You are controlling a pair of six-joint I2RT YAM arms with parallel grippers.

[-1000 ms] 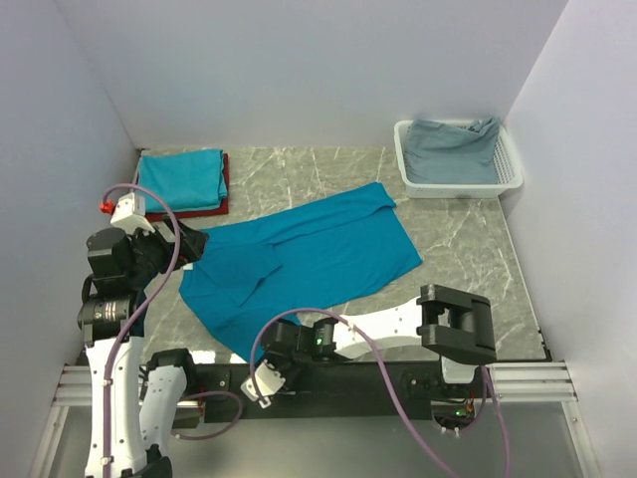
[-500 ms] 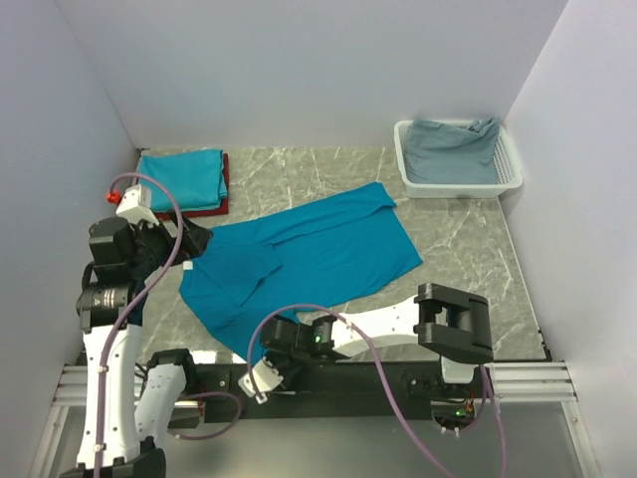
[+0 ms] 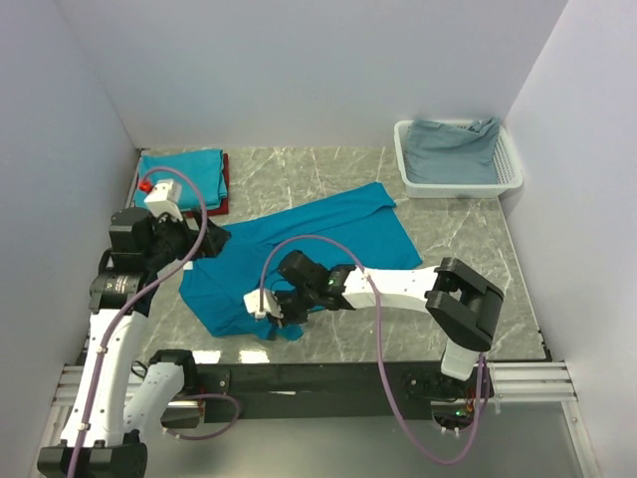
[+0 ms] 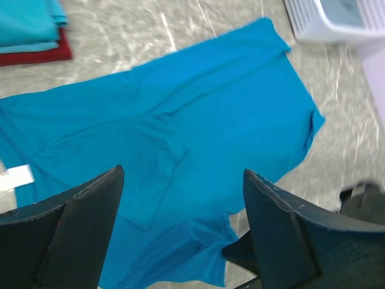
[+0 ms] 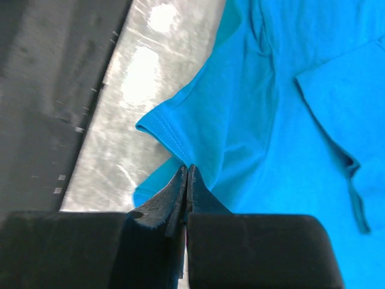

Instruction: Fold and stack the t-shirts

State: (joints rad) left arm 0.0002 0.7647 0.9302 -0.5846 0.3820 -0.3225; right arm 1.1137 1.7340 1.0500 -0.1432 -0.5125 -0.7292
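Note:
A bright teal t-shirt [image 3: 328,244] lies spread across the middle of the table. My right gripper [image 3: 282,317] is shut on its near hem, and that corner is bunched and lifted over the cloth. The right wrist view shows the jaws [image 5: 186,170] pinching the stitched edge of the t-shirt [image 5: 301,120]. My left gripper [image 3: 211,241] hovers open above the shirt's left end, holding nothing. Between its fingers [image 4: 78,229] I see the t-shirt [image 4: 180,108], and left of them a white neck label [image 4: 17,176]. A folded teal t-shirt [image 3: 182,177] rests on a dark red one [image 3: 221,204] at the back left.
A white lattice basket [image 3: 503,184] holding grey-blue cloth [image 3: 453,147] stands at the back right. White walls close in the table on the left, back and right. The black rail of the arm bases [image 3: 328,378] runs along the near edge.
My right gripper closed on the shirt's near hem and carried it from the table's front edge toward the middle. The left gripper shifted back and slightly right over the shirt.

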